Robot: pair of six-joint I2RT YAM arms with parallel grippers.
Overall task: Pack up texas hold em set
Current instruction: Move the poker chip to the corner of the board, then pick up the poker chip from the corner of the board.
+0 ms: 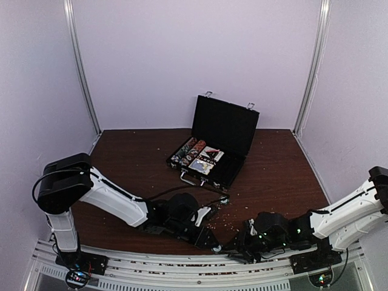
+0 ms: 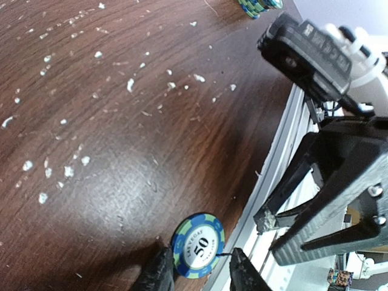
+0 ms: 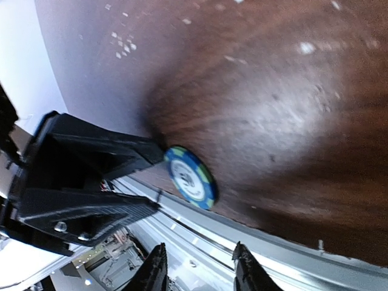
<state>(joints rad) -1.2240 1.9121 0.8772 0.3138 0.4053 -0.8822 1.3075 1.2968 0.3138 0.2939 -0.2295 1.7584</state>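
The black case (image 1: pixel 225 128) stands open at the back middle of the table, with rows of striped chips (image 1: pixel 186 150) and card decks (image 1: pixel 206 161) inside. A blue and green "50" chip (image 2: pixel 198 245) sits tilted at the table's near edge, between the fingers of my left gripper (image 2: pixel 200 273). One finger touches its rim and a small gap shows at the other. The same chip (image 3: pixel 191 177) shows in the right wrist view beside the left fingers. My right gripper (image 3: pixel 200 273) faces it from over the rail, open and holding nothing. Both grippers (image 1: pixel 213 241) (image 1: pixel 241 247) meet at the front centre.
White crumbs are scattered over the brown table (image 2: pixel 109 121). A metal rail (image 3: pixel 279 245) runs along the near edge, right under both grippers. A small stack of green and blue chips (image 2: pixel 259 6) stands farther in on the table.
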